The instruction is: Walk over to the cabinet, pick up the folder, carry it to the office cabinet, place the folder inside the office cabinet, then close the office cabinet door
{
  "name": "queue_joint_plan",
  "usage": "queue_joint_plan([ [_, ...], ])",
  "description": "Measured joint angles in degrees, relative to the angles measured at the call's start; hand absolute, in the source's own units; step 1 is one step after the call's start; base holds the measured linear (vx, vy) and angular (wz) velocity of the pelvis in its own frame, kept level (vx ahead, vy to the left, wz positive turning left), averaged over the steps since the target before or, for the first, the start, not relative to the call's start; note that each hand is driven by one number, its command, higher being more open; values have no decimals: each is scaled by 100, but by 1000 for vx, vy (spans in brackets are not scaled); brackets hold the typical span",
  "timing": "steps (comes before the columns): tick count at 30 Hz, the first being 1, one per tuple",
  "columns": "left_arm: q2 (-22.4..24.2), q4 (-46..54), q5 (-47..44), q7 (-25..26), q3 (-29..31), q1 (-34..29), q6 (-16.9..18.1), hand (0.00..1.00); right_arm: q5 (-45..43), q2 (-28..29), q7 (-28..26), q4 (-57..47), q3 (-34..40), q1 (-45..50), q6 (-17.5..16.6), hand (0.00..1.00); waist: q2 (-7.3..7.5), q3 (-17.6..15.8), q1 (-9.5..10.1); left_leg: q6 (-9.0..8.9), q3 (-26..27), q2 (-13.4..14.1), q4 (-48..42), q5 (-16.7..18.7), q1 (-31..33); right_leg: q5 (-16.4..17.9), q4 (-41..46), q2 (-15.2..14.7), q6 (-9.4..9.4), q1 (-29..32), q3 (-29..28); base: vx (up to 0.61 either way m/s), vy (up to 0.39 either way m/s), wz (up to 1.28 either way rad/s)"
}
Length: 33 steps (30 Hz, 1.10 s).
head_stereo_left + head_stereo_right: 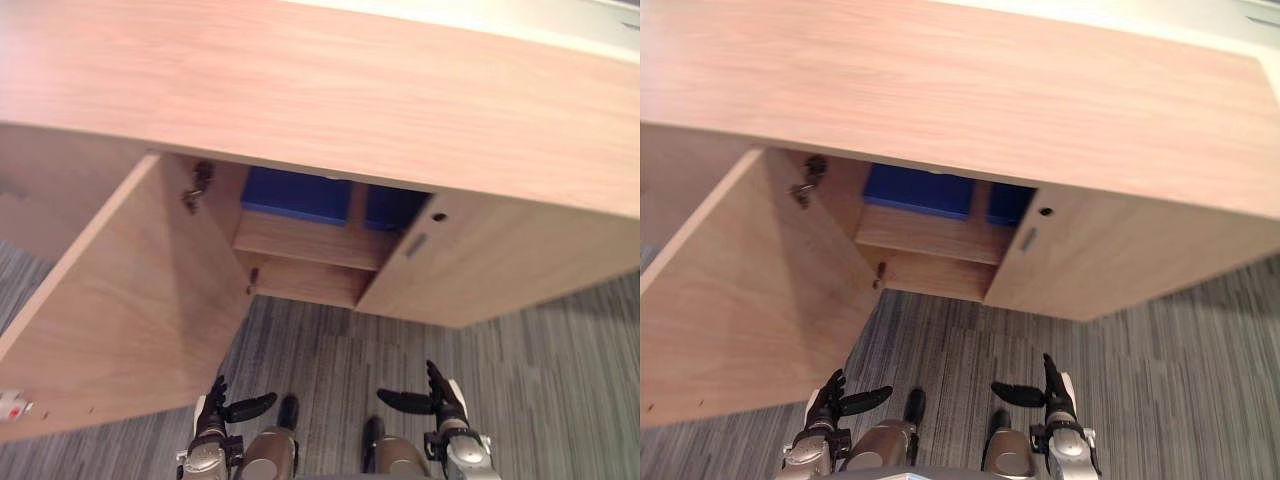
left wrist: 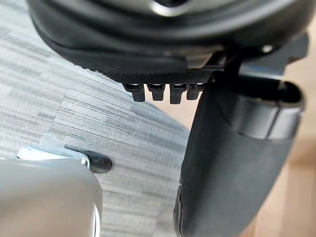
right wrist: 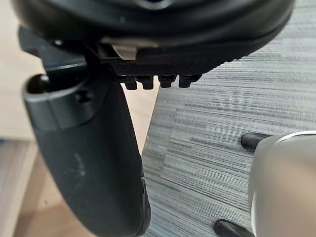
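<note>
On grey carpet (image 1: pixel 500 380) we face the office cabinet (image 1: pixel 350 90), door (image 1: pixel 130 300) open at nine o'clock, blue folder (image 1: pixel 295 193) inside at twelve, left hand (image 1: pixel 213 412) and right hand (image 1: pixel 446 403) spread empty

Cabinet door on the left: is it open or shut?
Open. The left door stands swung out, baring the shelf and a blue folder inside.

Legible text, numbers, signs: none. One small white-and-red item (image 1: pixel 12 405) at eight o'clock, on the office cabinet door (image 1: pixel 130 300); print indiscernible.
</note>
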<state>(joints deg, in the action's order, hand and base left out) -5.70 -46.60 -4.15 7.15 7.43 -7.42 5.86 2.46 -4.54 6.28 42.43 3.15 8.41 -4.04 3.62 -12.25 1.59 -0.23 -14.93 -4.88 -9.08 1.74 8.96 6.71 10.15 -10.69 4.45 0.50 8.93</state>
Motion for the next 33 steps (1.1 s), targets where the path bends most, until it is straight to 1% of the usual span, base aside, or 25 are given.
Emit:
queue_joint_plan([
  [1,14,15,-57,3,13,-10,-1,100,2,7,18,5,0,-26,0,100,1,1,53,-26,-61,-38,-11,-17,20,57,-20,-24,19,-48,71,-1,-97,88],
  [3,102,213,-160,7,203,-101,10,100,5,59,48,-5,-3,-177,0,100,-29,9,225,-172,-321,-100,-49,-125,143,240,-19,-29,46,-147,480,-74,-144,93],
  [4,156,320,-184,19,294,-158,13,100,4,81,80,-24,-4,-243,0,100,-37,12,283,-282,-455,-115,-56,-235,213,349,2,-15,50,-220,729,-95,-150,102],
  [5,195,385,-206,16,344,-194,15,100,3,78,100,-32,-3,-275,-2,100,-51,14,301,-347,-526,-121,-62,-298,258,396,22,2,27,-249,847,-124,-146,121],
  [6,284,488,-294,20,427,-272,31,100,1,63,152,-47,14,-353,-2,100,-109,15,375,-383,-524,-121,-25,-435,342,491,115,46,-32,-248,1081,-163,-114,118],
  [7,377,602,-378,23,538,-367,29,100,0,78,192,-89,67,-407,-2,100,-174,27,407,-359,-277,15,155,-529,403,538,186,53,-46,-233,1358,-188,-95,111],
  [8,424,639,-406,24,628,-414,30,100,0,103,210,-106,108,-438,-1,100,-202,25,411,-264,37,126,205,-515,444,548,206,60,-61,-206,1484,-249,-51,87],
  [9,476,642,-475,28,803,-459,18,100,-3,128,253,-104,129,-513,3,100,-199,14,422,-252,590,281,-54,-452,585,560,252,28,-81,-164,1649,-211,-34,64],
  [10,502,641,-559,42,931,-522,-8,100,-3,129,281,-127,147,-571,6,100,-186,7,435,-252,1149,401,-536,-221,708,560,292,-42,-82,-150,1768,-213,-19,77],
  [11,517,677,-608,57,1099,-674,-35,100,-3,91,310,-215,162,-538,8,100,-190,38,460,-177,1771,578,-1287,228,728,548,323,-173,-60,-170,1919,-91,4,70],
  [12,524,835,-621,102,1192,-810,-39,100,-5,78,318,-236,163,-527,11,100,-205,51,459,-221,1979,708,-1547,428,636,546,370,-228,-57,-164,1993,-63,73,61],
  [13,536,986,-654,139,1267,-908,-41,100,-7,74,324,-254,167,-513,13,100,-249,77,466,-228,2083,824,-1616,567,553,549,401,-233,-57,-153,2048,-18,128,55],
  [14,546,1376,-716,180,1416,-1052,-43,100,-10,77,328,-347,243,-454,15,100,-338,118,479,-283,2245,1002,-1343,827,323,597,525,-213,17,-120,2169,-21,157,59],
  [15,490,1613,-719,194,1544,-1062,-39,100,-14,120,332,-354,341,-446,28,100,-322,90,517,-172,2256,921,-1095,876,245,640,616,-253,85,-110,2237,-18,189,71],
  [16,360,1907,-724,266,1613,-1073,-43,100,-17,222,335,-363,389,-369,60,100,-235,132,564,-106,2190,753,-949,774,187,639,576,-343,79,-149,2237,-9,159,54],
  [17,294,2051,-724,295,1624,-1086,-40,100,-20,258,325,-385,389,-346,60,100,-219,144,569,-85,2144,682,-895,731,131,638,543,-385,79,-188,2238,-2,171,51],
  [18,135,2440,-720,353,1623,-1103,-36,100,-34,307,288,-461,377,-313,60,100,-234,163,570,-39,2070,542,-783,691,-28,635,419,-441,80,-376,2197,7,106,34],
  [21,-73,3043,-713,405,1620,-1060,56,100,-40,324,265,-484,373,-300,53,100,-256,281,565,8,1999,421,-541,567,-150,528,163,-426,95,-520,2167,10,62,22],
  [22,-218,3390,-701,406,1553,-992,142,100,-40,320,260,-483,375,-310,42,100,-271,357,554,8,1993,410,-373,464,-190,377,-60,-346,85,-572,2092,0,0,0],
  [26,-438,3537,-631,389,1294,-712,253,100,-38,296,234,-339,375,-308,41,100,-279,406,470,-25,1994,443,-55,302,-366,214,-356,-214,70,-675,1829,5,-26,-5],
  [30,-564,3519,-468,339,770,-577,261,100,-38,274,144,98,369,-331,38,100,-276,465,243,-119,2064,596,380,90,-589,-4,-576,19,0,-681,1426,-8,-63,-19],
  [32,-581,3513,-453,292,593,-555,260,100,-35,254,121,212,369,-337,38,100,-278,468,185,-148,2103,646,490,46,-644,-72,-642,82,-13,-672,1303,-18,-44,-30],
  [33,-584,3508,-341,199,393,-532,260,100,-33,214,113,369,374,-319,39,100,-277,468,152,-186,2252,728,585,12,-725,-150,-728,153,-34,-666,1121,-16,-36,-45],
])
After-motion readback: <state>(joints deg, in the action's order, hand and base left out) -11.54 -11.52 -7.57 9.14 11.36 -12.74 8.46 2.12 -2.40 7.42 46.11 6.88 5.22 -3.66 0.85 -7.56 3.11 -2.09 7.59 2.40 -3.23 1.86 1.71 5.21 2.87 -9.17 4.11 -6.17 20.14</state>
